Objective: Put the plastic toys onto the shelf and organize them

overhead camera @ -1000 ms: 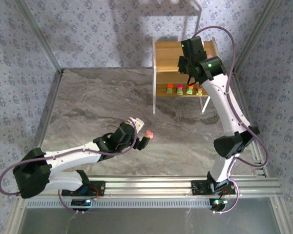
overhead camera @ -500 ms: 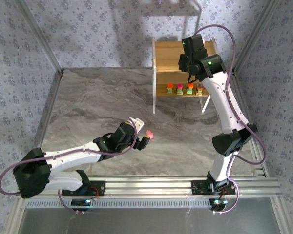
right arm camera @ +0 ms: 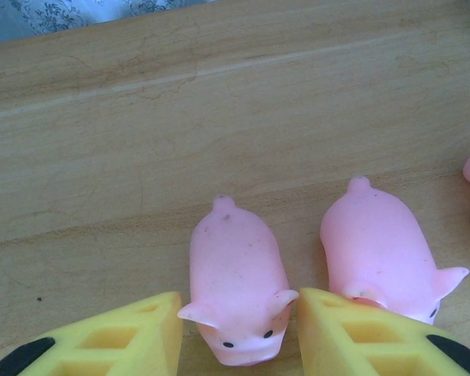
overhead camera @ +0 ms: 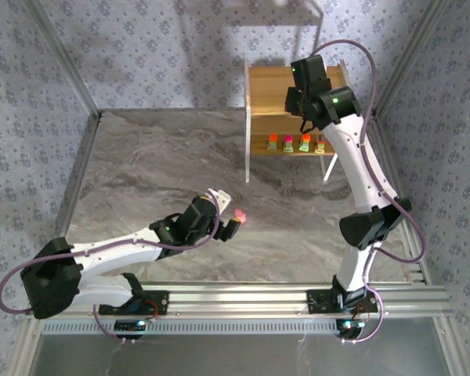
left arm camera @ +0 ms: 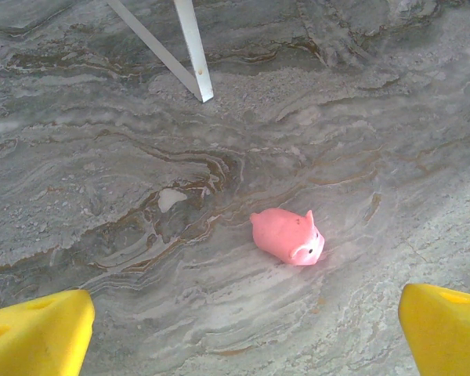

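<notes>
Blocky toys (overhead camera: 296, 143) lined the shelf (overhead camera: 266, 78). The right gripper (right arm camera: 239, 301) sat slightly open astride a pig (right arm camera: 233, 274) there. The left gripper (left arm camera: 243, 333) gaped above the last pig (left arm camera: 287, 236) on the tabletop (left arm camera: 102, 157).

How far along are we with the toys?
Done: four blocky toys line the shelf's lower board; a pig, and seemingly another at the view's edge, lie on the top board. In hand: the right hand flanks a third pig there, grip unclear. Left: the fourth pig lies on the table ahead of the open left hand.

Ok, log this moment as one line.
left gripper open, table pig just ahead | right gripper astride shelf pig, grip unclear
</notes>
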You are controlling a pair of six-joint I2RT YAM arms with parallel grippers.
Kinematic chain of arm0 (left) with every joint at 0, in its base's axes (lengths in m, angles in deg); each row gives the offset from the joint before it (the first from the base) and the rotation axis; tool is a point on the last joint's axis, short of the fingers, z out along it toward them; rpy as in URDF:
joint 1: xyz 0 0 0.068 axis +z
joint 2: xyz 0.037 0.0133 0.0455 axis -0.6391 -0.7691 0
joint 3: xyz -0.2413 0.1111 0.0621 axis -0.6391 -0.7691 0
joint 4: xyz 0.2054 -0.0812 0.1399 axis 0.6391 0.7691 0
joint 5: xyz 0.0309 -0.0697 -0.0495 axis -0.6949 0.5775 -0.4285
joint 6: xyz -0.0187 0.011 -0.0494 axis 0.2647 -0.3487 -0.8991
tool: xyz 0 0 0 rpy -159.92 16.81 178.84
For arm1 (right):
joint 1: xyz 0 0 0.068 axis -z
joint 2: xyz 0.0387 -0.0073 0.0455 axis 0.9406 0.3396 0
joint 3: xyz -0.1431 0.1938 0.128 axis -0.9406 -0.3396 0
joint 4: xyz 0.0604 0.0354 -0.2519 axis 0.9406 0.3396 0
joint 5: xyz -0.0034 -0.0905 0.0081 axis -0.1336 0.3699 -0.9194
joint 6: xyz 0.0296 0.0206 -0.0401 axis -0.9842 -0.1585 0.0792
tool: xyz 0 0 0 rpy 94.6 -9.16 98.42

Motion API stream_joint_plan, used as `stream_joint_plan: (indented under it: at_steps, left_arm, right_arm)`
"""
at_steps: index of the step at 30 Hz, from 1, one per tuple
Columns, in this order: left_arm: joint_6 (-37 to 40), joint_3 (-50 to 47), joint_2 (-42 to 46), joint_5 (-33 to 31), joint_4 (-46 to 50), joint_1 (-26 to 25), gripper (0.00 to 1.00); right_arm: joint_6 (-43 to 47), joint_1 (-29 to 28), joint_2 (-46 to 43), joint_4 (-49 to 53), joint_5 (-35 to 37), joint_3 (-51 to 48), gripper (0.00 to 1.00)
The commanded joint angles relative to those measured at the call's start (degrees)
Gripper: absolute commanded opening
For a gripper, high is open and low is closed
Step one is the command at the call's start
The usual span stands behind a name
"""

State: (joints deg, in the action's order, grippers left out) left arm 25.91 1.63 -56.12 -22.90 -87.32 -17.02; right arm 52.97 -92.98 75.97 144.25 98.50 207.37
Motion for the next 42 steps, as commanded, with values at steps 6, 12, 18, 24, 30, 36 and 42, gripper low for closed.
stream_joint_plan:
  at_steps: [6, 12, 18, 24, 30, 36, 42]
  left_arm:
    - [0.66, 0.15, 1.09, -0.54, 0.74, -0.38, 1.0]
    - [0.66, 0.15, 1.01, -0.4, 0.74, -0.38, 1.0]
    - [0.57, 0.15, 0.9, -0.61, 0.75, -0.38, 0.99]
    - [0.29, 0.15, 0.75, -0.88, 0.59, -0.38, 1.0]
    - [0.12, 0.15, 0.41, -1.24, 0.57, -0.37, 0.99]
    - [0.04, 0.24, 0.23, -2.07, 0.74, -0.3, 1.0]
    - [-0.19, 0.33, 0.13, -2.95, 0.92, -0.29, 1.0]
  right_arm:
    - [0.22, 0.13, 0.0, 1.54, 0.25, 2.24, 0.46]
    - [0.44, -0.17, -1.32, 1.76, 0.89, 1.57, 0.51]
    - [0.75, -1.44, -3.12, 1.51, 2.22, 0.21, 0.52]
    - [1.1, -2.64, -5.43, 1.19, 3.49, -1.75, 0.53]
    - [1.49, -3.09, -6.86, 1.2, 4.04, -2.69, 0.53]
    - [1.78, -3.76, -7.48, 1.26, 4.39, -3.34, 0.53]
    - [2.08, -4.5, -8.51, 0.64, 4.55, -4.81, 0.53]
